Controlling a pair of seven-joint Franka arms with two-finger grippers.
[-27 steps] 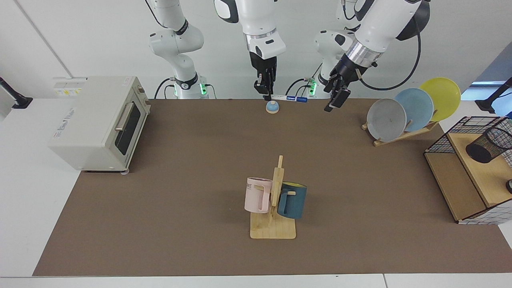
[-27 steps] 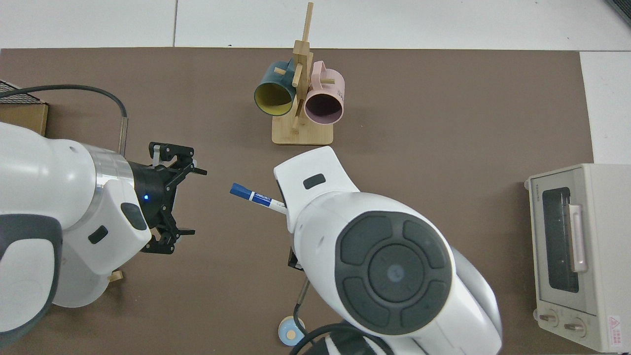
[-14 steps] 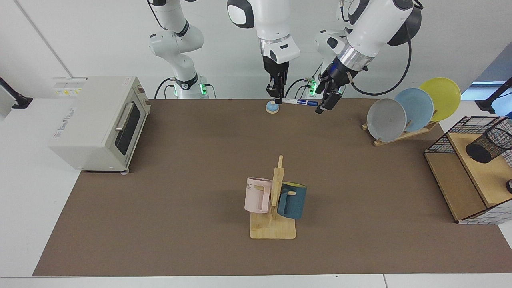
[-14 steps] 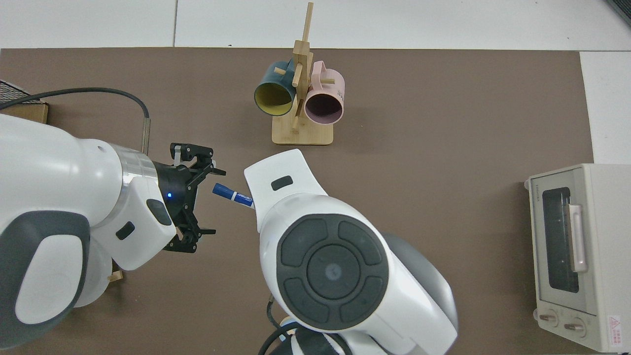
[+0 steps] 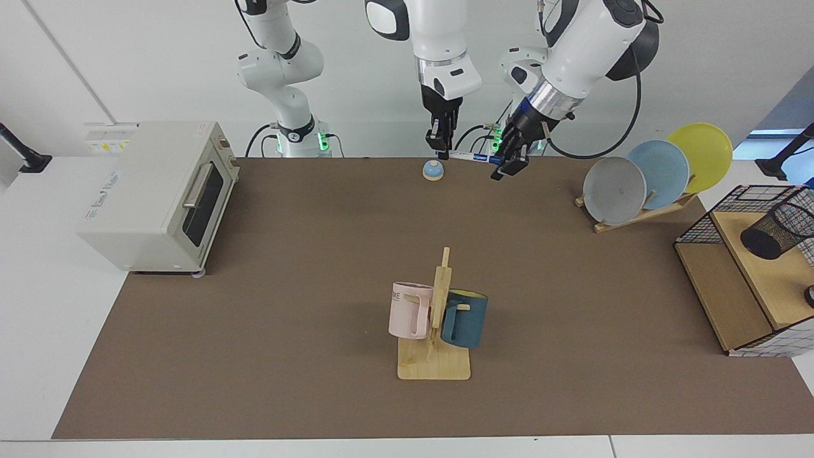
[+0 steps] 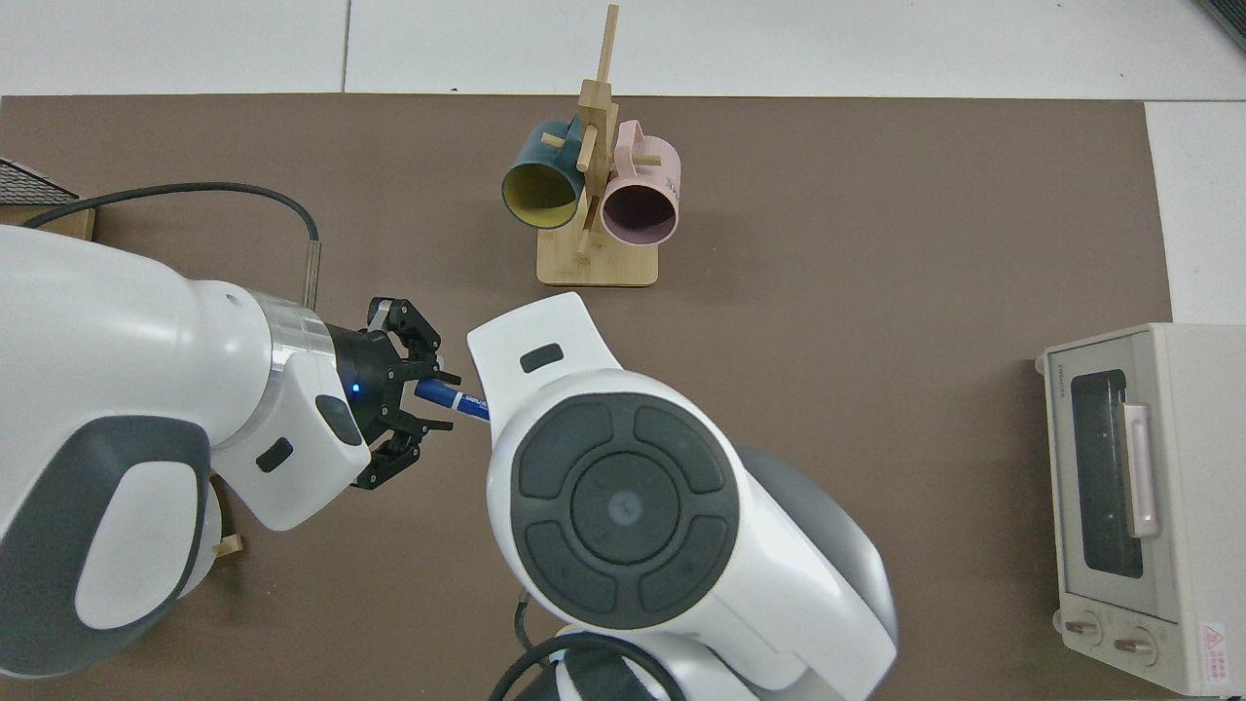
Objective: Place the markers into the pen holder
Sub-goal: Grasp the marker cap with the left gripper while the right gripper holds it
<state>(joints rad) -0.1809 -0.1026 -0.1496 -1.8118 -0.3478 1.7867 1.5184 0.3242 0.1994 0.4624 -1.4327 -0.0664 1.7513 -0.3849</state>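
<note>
- Right gripper (image 5: 443, 151) fingers clamped on the white end of the marker (image 5: 472, 156); barrel held level above the desk (image 5: 318, 267), blue cap pointing away from those fingers toward the left gripper (image 5: 502, 166).
- Left gripper fingers apart, straddling the cap end. In the top view the cap sits between them (image 6: 428, 387); can't tell if either finger touches it.
- Step in hand, as I read it: mid-air handover, right to left. The left arm is the one on the pen holder's side.
- Well behind the right fingers, toward the robot's base: a small blue-domed bell (image 5: 433, 170) on the desk, clear of the marker.
- Further out from the left fingers: plate rack (image 5: 642, 213) with grey, blue and yellow plates, then the wire-grid basket frame (image 5: 722, 213) at the desk's edge.
- Pen holder (image 5: 772, 232), black mesh cup, sits tilted on the frame's upper wooden board, well apart from both grippers. Marker not in it yet.
- Next move likely needs: left fingers to pinch on the cap end before the right ones let go, then a carry past the plates and a reorient so the marker goes end-first into the tilted mouth.
- Risk: the grip near one end may let the barrel swing.
- Mug tree (image 5: 435, 331) and toaster oven (image 5: 156, 197) are out of the way.
</note>
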